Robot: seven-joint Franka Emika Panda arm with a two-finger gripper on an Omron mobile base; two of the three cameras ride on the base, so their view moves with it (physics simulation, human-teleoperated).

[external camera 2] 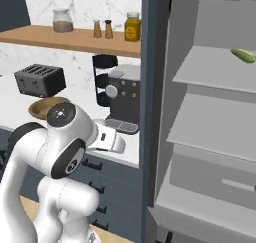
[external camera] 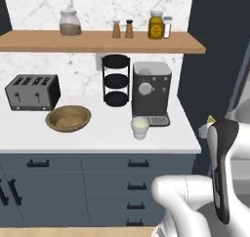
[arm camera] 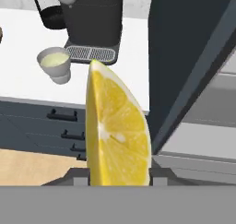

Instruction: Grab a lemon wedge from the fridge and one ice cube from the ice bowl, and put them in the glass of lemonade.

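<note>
Tool (arm camera: 120,176) clenched on the lemon wedge (arm camera: 117,131), seen in the hand view: wedge held upright between the finger tips, pointed top up, cut face toward the camera. In the left base view, a small yellow tip of the wedge just visible at 3 o'clock, past the white arm, beside the desk's right end.

Glass of lemonade (external camera: 139,128) standing upright on the white desk (external camera: 97,133), directly in front of the coffee machine (external camera: 152,92), near its drip tray. In the hand view, glass at 10 o'clock from the wedge, well apart, pale yellow liquid inside.

Ice bowl (external camera: 68,118) resting on the desk at 9 o'clock from the glass, in front of the toaster (external camera: 32,91). Contents not discernible.

Black three-tier stand (external camera: 116,81) between toaster and coffee machine, against the marble wall. Wooden shelf (external camera: 97,42) above, carrying a jar (external camera: 70,23), two shakers (external camera: 122,29) and an amber jar (external camera: 156,25).

Fridge (external camera 2: 150,112) open in the right base view, at 3 o'clock from the desk; pale grey shelves exposed, long green vegetable (external camera 2: 243,55) lying on the upper shelf at 1 o'clock.

Dark blue drawers (external camera: 136,182) with black handles below the desk.
</note>
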